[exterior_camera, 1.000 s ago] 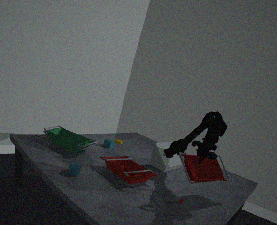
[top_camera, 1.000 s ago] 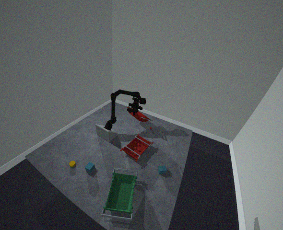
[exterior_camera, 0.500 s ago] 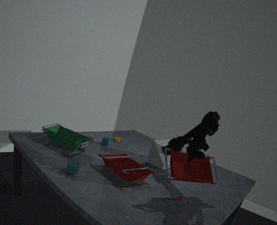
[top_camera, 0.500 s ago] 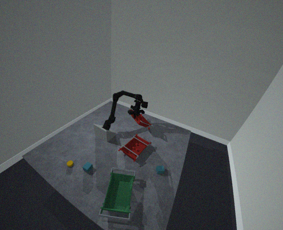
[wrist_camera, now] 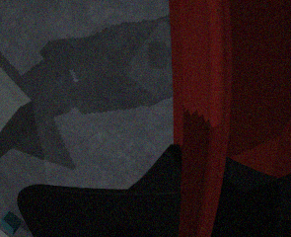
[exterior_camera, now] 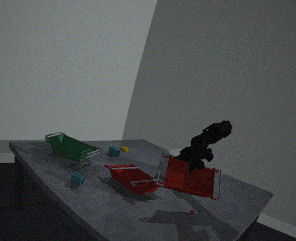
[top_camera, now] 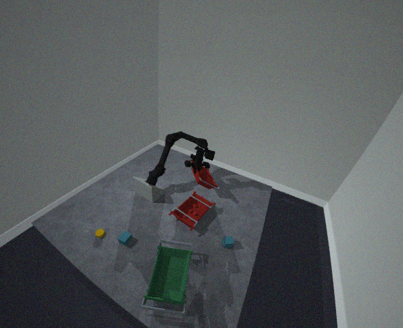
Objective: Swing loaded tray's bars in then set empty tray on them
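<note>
The loaded red tray [top_camera: 181,205] [exterior_camera: 144,190] stands on the table with small red blocks [top_camera: 195,208] in it. Both its wire bars lie across its top, one bar [top_camera: 184,214] nearer the green tray in the top view, the other bar [top_camera: 202,201] farther off. My gripper [top_camera: 196,170] [exterior_camera: 191,168] [wrist_camera: 183,152] is shut on a long wall of the empty red tray [top_camera: 205,177] [exterior_camera: 176,178] [wrist_camera: 201,59]. That tray hangs beside the loaded one above the table, steeply tilted, its wire bars out at its ends. Part of it is hidden behind the gripper.
A green tray [top_camera: 188,264] [exterior_camera: 70,147] stands past the loaded tray. Two teal blocks [top_camera: 125,238] [top_camera: 228,242] [exterior_camera: 114,151] [exterior_camera: 77,179] and a yellow disc [top_camera: 100,233] [exterior_camera: 124,149] lie around. A white block [top_camera: 143,188] stands by the arm's base. A small red block [exterior_camera: 191,212] lies on the table.
</note>
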